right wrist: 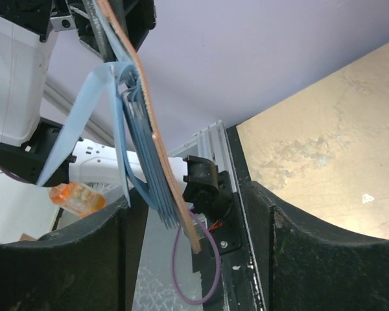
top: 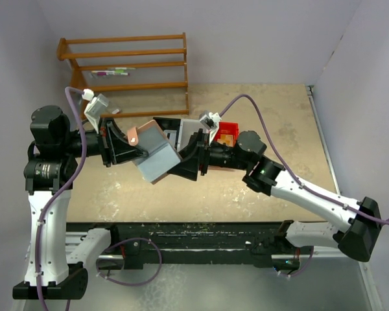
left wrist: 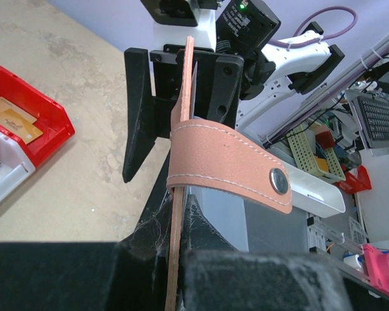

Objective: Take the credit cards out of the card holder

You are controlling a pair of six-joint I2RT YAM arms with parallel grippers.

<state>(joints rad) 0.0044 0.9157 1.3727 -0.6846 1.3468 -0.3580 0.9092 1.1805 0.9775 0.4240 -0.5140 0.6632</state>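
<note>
The card holder [top: 152,152], pinkish-brown with light blue lining, hangs open in the air between both arms. My left gripper [top: 137,149] is shut on its pink flap; in the left wrist view the flap [left wrist: 181,129] stands edge-on between my fingers [left wrist: 175,223], with the strap tab [left wrist: 227,165] folded across. My right gripper [top: 183,159] is open, its jaws wide on either side of the holder's free edge. In the right wrist view the blue pockets [right wrist: 139,142] hang between the open jaws [right wrist: 194,233], touching neither. Golden-yellow credit cards [left wrist: 13,120] lie in the red bin [top: 228,128].
The red bin [left wrist: 48,107] sits on the table behind the right gripper, with a white bin [left wrist: 3,178] and a black bin [top: 165,123] beside it. A wooden rack [top: 126,65] stands at the back left. Walls enclose the table on the left, back and right.
</note>
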